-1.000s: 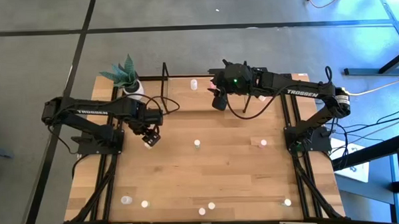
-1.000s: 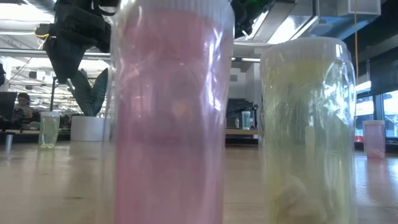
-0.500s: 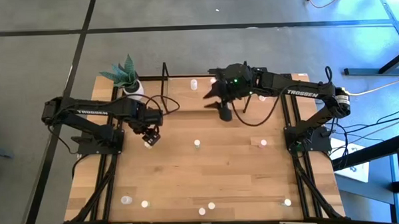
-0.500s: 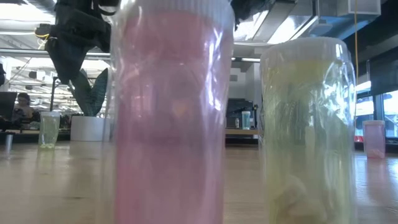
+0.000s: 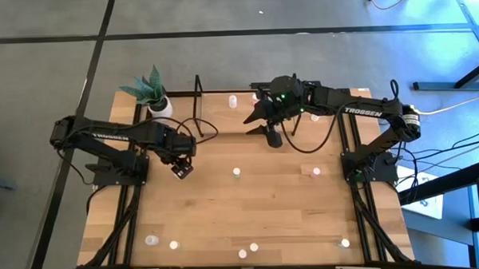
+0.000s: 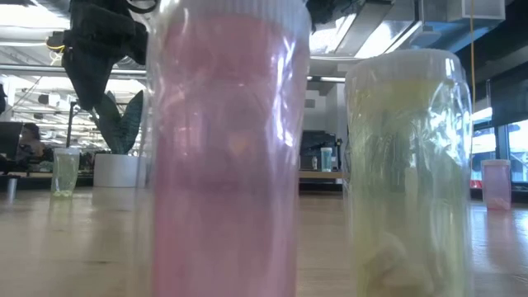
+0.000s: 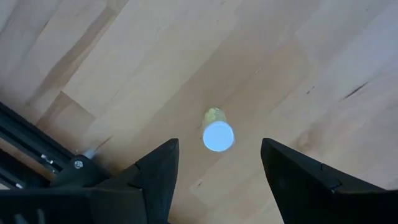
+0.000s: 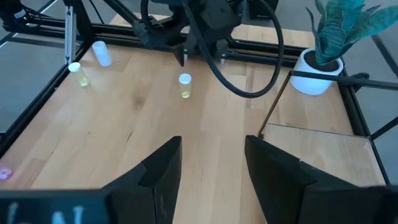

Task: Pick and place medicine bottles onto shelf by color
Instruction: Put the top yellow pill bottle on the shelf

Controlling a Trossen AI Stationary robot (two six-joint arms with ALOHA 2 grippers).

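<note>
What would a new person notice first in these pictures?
In the low view, two bottles fill the picture: a pink bottle and a yellowish bottle close to the lens. From above, the left end effector hangs open over a small white-capped bottle, while the right end effector is open near the shelf.

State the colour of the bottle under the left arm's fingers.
Yellowish, with a white cap: the bottle shows best in the left wrist view.

TROSSEN on left arm, right arm
</note>
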